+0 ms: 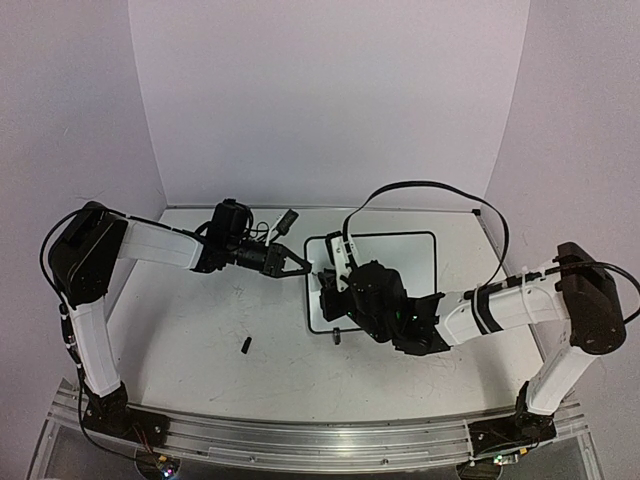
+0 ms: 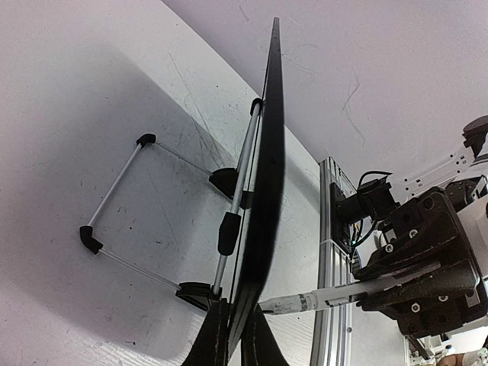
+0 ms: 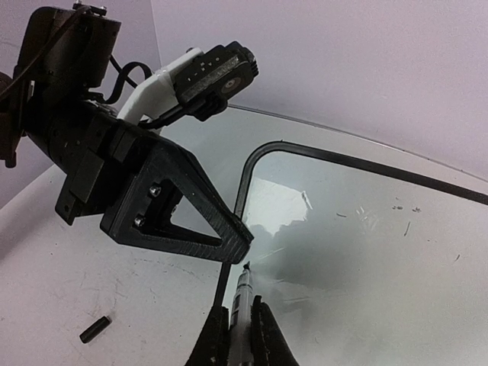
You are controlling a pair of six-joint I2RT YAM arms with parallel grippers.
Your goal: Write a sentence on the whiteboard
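On scratched table, glossy round-cornered whiteboard

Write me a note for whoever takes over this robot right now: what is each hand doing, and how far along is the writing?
Left gripper: shut on the left edge of the whiteboard.
Right gripper: shut on the marker, tip at or just off the board face near that edge.
A small black piece, perhaps the cap, lies on the table left of the board.
Done: board gripped, marker in place; no letters visible.
Left: the whole sentence.
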